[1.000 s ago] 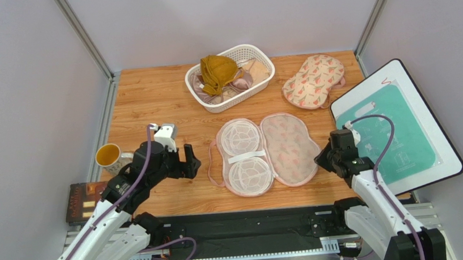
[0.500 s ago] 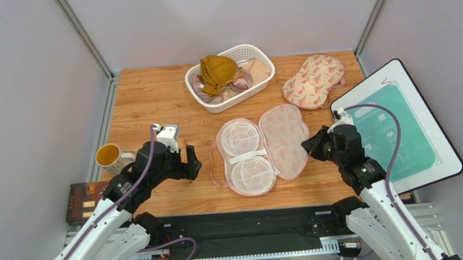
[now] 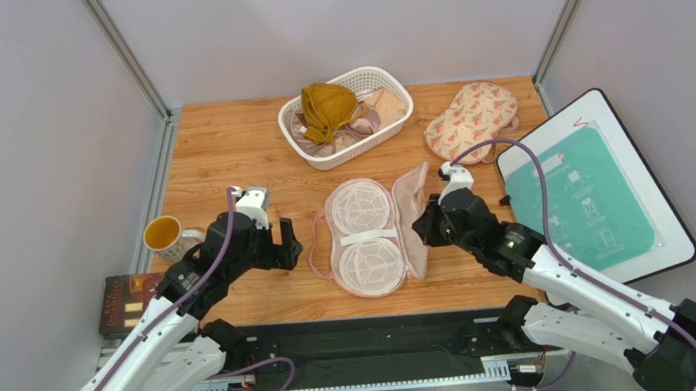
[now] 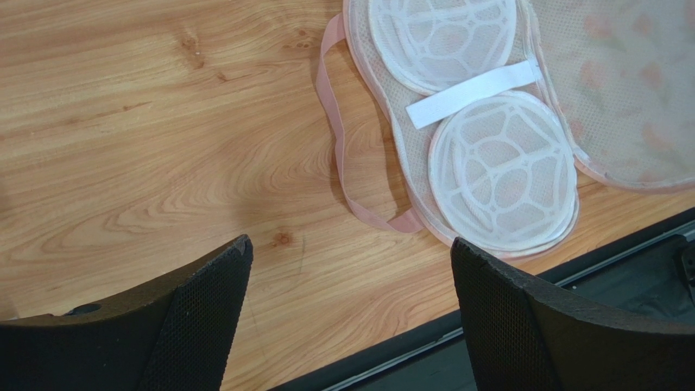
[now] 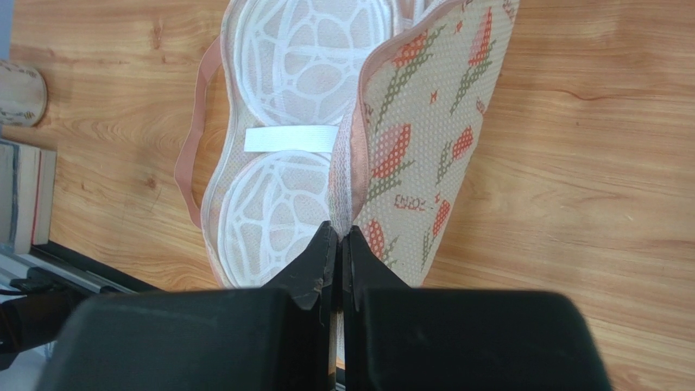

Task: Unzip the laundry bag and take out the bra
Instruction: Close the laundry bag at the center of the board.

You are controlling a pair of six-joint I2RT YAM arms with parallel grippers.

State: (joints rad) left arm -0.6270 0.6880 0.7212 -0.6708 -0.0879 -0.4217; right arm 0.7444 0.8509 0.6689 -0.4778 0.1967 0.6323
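The laundry bag (image 3: pixel 365 237) lies unzipped in the middle of the table, its white mesh cups (image 4: pixel 489 163) facing up. My right gripper (image 3: pixel 427 229) is shut on the pink-edged rim of its floral flap (image 5: pixel 416 122), which stands upright beside the mesh half (image 5: pixel 285 187). To the left of the bag my left gripper (image 3: pixel 287 244) hovers open over bare wood (image 4: pixel 351 252), holding nothing, near the bag's pink strap loop (image 4: pixel 343 171). The mustard bra (image 3: pixel 326 107) lies on top in the white basket (image 3: pixel 348 152) at the back.
A second floral bag (image 3: pixel 471 121) lies at the back right. A white board with a teal sheet (image 3: pixel 592 196) sits on the right. A mug (image 3: pixel 164 234) and a dark box (image 3: pixel 127 303) are at the left edge. Other bras fill the basket.
My right gripper has swung left and forward with the flap in its grip, lifting it from flat on the table to upright. The left arm has stayed put.
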